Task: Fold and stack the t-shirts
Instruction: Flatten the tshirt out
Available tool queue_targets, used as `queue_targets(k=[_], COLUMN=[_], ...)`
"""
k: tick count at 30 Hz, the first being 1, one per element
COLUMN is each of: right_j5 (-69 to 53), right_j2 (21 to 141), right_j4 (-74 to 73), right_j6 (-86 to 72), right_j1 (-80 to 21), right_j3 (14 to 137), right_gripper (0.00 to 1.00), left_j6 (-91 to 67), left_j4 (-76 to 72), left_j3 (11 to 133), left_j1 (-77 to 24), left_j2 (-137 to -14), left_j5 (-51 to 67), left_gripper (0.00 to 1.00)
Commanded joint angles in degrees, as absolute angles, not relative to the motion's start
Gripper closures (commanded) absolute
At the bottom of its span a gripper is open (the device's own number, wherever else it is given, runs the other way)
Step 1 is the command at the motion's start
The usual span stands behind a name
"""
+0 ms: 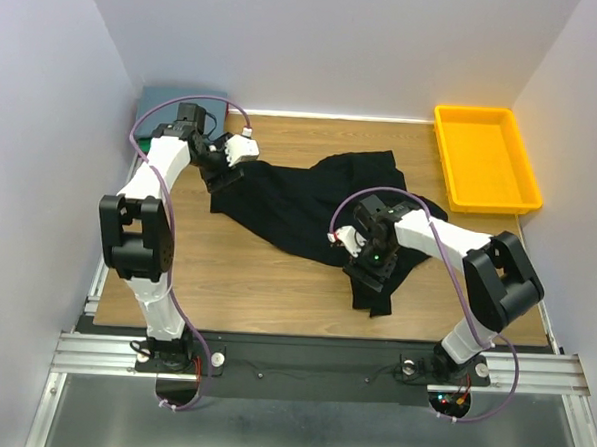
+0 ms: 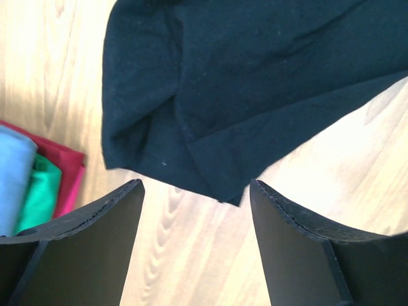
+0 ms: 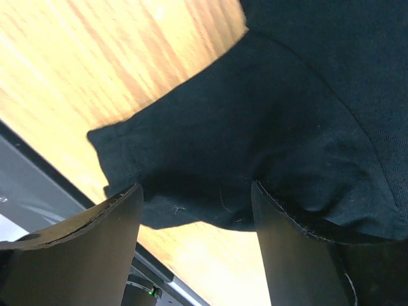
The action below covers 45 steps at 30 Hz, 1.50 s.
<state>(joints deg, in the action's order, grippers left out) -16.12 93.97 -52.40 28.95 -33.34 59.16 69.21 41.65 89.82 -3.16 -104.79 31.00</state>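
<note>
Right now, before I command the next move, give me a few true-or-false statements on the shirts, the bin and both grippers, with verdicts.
1. The black t-shirt lies crumpled and unfolded on the table. True.
2. The yellow bin holds a shirt. False: nothing lies in it.
3. The left gripper is shut on the black t-shirt. False: its fingers are apart, and the shirt's edge lies at their tips, ungripped.
4. A folded red t-shirt, green t-shirt and blue t-shirt lie stacked beside the left gripper. True.
5. The right gripper is open over the black t-shirt. True.
</note>
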Motion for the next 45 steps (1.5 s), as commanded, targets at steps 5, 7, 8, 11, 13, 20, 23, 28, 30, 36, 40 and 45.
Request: queue_targets(k=[5,7,8,11,13,20,23,28,30,36,40,45], right_j5=[-12.4,-12.3,-12.2,-11.8,-11.6,-10.9,-10.6,-10.3,-10.5,-11.0,-10.6,-10.4], right_j2=[96.9,97.0,96.9,96.7,96.5,95.5,95.2,94.6,94.6,94.1,93.3,92.4], right_j4=[-51.9,-51.9,-51.9,-51.9,-52.0,-52.1,-52.1,-52.3,-52.4,-52.4,-52.6,-53.1], right_j6=[28.6,28.5,28.4,28.3,28.3,28.0,28.0,28.2,28.0,27.6,27.9,27.9], right_j1=[-33.6,-33.6,-33.6,-33.6,-33.6,-33.6,-33.6,-33.5,-33.6,-33.5,-33.5,-33.5], right_j3=[57.7,57.7,57.7,57.5,57.3,57.0,56.9,56.4,56.5,56.3,56.2,55.8], right_gripper=[0.34,0.38,0.4,0.48,0.54,0.75,0.85,0.99,0.99,0.99,1.0,1.0], left_j6=[77.2,77.7,78.0,79.9,80.4,82.1,82.9,88.4,91.4,96.3,97.5,98.3], left_j4=[43.3,43.5,44.1,45.9,46.1,47.8,50.0,53.2,52.6,53.4,50.8,49.1], left_j3=[95.6,96.1,96.8,97.5,97.0,96.2,96.5,94.1,90.9,85.9,83.1,82.2], left_j1=[-3.2,-3.2,-3.2,-3.2,-3.2,-3.0,-2.8,-3.1,-4.7,-11.2,-15.6,-18.8], left_j2=[-112.5,-113.5,-114.0,-115.6,-115.9,-116.8,-116.3,-110.8,-107.2,-104.4,-104.7,-106.8], left_j5=[30.9,31.4,31.6,32.3,32.3,30.9,31.5,33.0,32.8,29.8,27.3,25.3], left_gripper=[0.24,0.25,0.28,0.34,0.42,0.75,0.85,0.82,0.63,0.42,0.4,0.39])
